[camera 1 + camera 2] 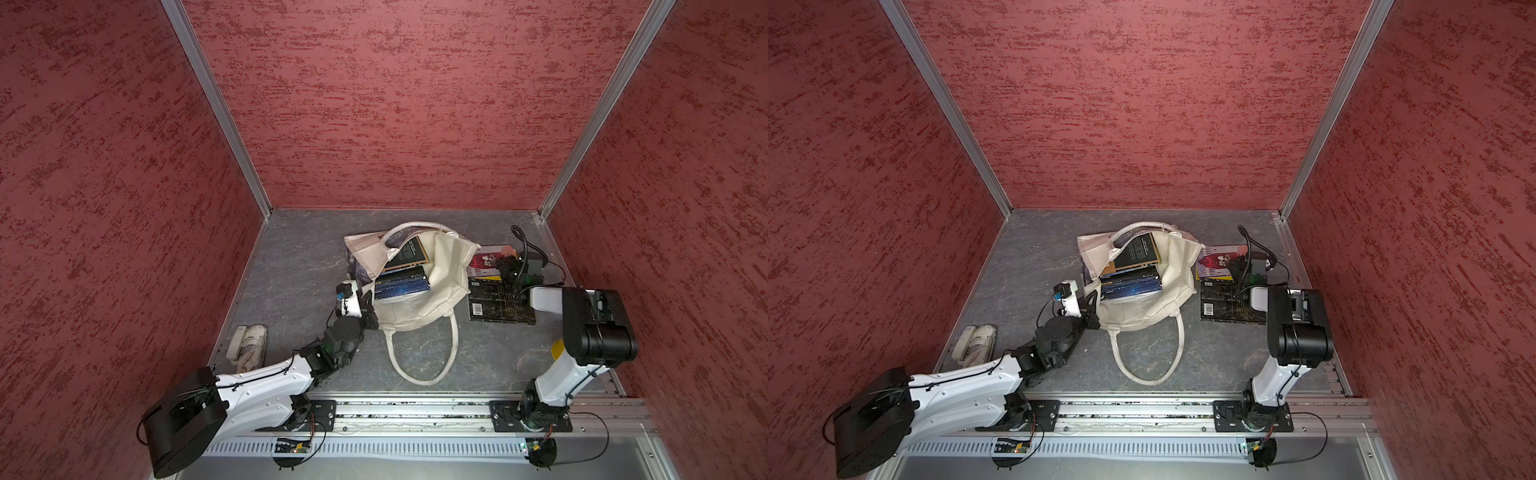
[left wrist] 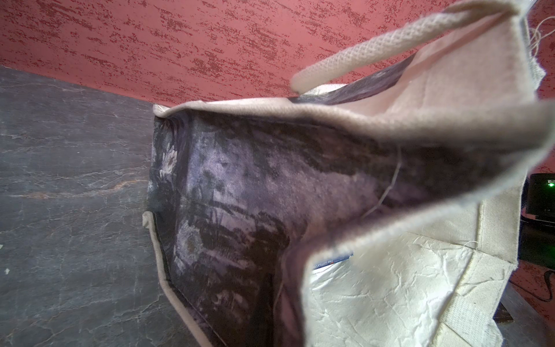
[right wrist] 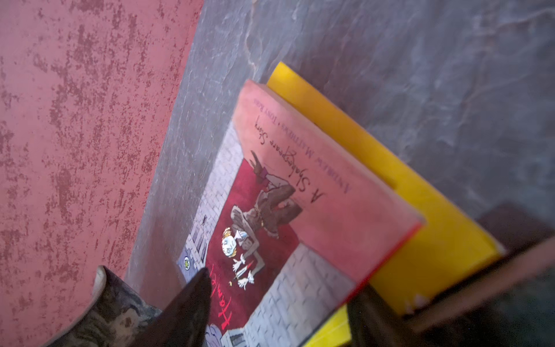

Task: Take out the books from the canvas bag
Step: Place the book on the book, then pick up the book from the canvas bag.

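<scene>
Several navy books (image 1: 401, 284) in cream canvas bag (image 1: 449, 266); left tool (image 1: 369, 308) tight on rim, right tool (image 1: 502, 266) agape, empty.

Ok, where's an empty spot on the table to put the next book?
Bare table lies between the left wall and the canvas bag, and in front, between the bag's loop handle and the right arm's base. Crowded: beside the bag, where the Hamlet book, yellow book and black book lie by the right gripper.
</scene>
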Tool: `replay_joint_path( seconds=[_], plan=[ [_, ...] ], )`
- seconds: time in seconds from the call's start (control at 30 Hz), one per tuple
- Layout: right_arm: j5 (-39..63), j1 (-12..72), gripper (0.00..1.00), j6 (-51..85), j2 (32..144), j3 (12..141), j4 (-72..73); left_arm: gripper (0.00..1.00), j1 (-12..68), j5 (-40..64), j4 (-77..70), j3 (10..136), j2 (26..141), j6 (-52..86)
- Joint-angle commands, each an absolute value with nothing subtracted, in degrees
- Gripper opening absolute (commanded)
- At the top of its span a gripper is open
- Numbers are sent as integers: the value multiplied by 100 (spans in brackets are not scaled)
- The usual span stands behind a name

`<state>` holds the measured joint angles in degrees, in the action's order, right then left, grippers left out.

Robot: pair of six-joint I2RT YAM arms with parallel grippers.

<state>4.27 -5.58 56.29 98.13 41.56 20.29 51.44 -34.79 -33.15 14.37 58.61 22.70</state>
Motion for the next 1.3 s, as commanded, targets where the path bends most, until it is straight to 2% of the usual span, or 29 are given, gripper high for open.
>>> replay_joint_path(
  seconds=[0.0, 0.2, 0.47, 0.63, 0.9, 1.27],
  plan=[
    [321, -609, 82, 5523, 9592, 4224, 1622, 0, 5097, -3568, -3190, 1556, 5849, 2259],
    [461, -607, 98, 5646, 8926, 3932, 1547, 0, 5103, -3564, -3190, 1556, 5840, 2250],
    [752, -508, 99, 5720, 7525, 3631, 1405, 0, 5105, -3533, -3182, 1556, 5811, 2276],
    [732, 252, 99, 5369, 7134, 3720, 1158, 0, 5104, -3540, -3199, 1551, 5834, 2262],
    [-72, 1614, 99, 5298, 6413, 3442, 1235, 0, 5105, -3566, -3207, 1512, 5806, 2232],
    [-442, 3110, 99, 5170, 6258, 2993, 2038, 0, 5099, -3458, -3234, 1560, 5912, 2259]
  ],
)
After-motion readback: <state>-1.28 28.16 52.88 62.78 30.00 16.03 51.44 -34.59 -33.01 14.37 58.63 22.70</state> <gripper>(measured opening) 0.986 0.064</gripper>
